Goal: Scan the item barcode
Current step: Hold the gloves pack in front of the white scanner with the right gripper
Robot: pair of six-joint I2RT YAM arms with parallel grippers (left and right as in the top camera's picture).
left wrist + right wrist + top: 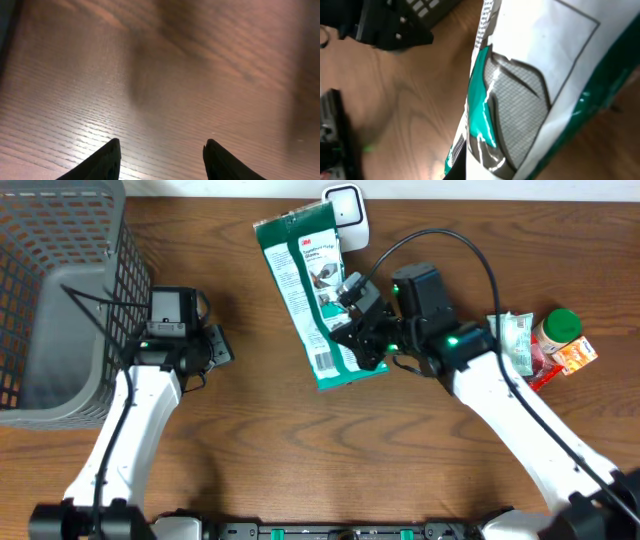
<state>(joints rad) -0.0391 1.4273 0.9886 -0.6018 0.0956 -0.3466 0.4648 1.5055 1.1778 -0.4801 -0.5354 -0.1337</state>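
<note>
Pinching the packet [305, 290] by its right edge, the right hand [352, 315] holds it over the middle of the tabletop [250, 440], its far end just by the scanner [347, 208]. That thin edge grip may let the floppy film sag or slip, or turn the barcode away so nothing reads. The left hand [213, 345] is spread over bare wood beside the basket [130, 270] at left, which looks empty.

Grey basket [128, 275] far left; green-lidded jar [560, 327], orange packet [574, 356] right.
</note>
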